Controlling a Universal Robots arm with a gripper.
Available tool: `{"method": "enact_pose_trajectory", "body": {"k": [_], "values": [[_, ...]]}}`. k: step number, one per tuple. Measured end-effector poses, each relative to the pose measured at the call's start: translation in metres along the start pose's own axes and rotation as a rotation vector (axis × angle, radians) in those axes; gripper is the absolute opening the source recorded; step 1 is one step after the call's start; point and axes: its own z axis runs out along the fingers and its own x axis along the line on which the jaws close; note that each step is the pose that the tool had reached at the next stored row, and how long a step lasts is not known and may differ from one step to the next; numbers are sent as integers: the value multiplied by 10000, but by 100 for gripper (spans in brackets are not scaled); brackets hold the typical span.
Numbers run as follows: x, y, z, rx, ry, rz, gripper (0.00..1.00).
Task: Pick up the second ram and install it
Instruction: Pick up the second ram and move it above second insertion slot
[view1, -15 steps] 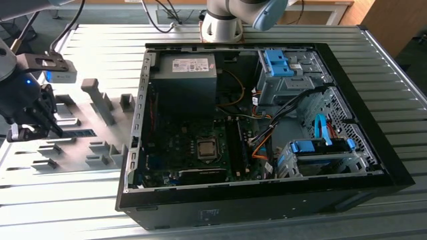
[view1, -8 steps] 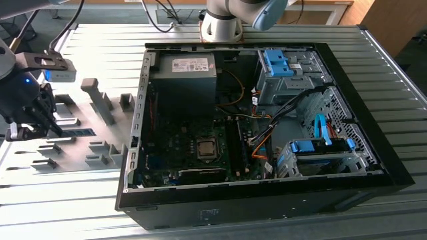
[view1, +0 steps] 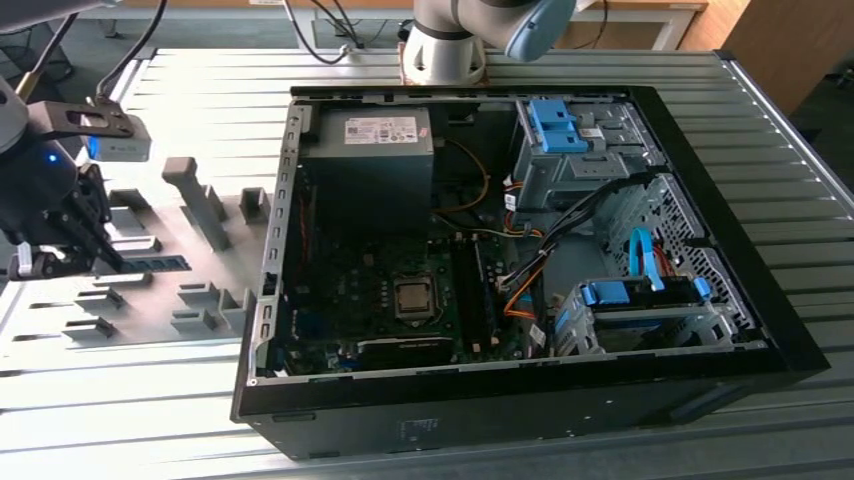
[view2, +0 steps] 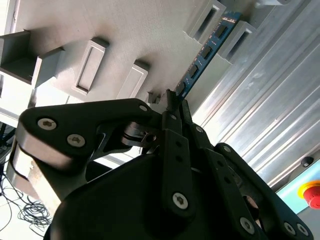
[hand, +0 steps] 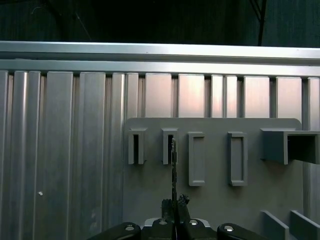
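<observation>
Blue with dark chips, the memory stick (view2: 205, 52) is held in the air above the grey holder (hand: 215, 165) on the desk (hand: 60, 150), clear of its slot blocks. Gripped so near one end, it could twist if pushed askew. The hand (view2: 173, 100) is pinched together on the near end, and the stick runs straight out from its tips.

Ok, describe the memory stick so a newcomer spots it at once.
Beside the open black computer case, on the exterior view's left, lies a grey fixture plate. In the air above it is the thin blue memory stick, the only blue, chip-lined strip over the grey blocks, gripped by the black tool.
</observation>
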Motion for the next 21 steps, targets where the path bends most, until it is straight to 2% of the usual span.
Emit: {"method": "enact_pose_trajectory", "body": {"k": [21], "values": [[-2, 1, -93, -1, 1, 0, 14]]}}
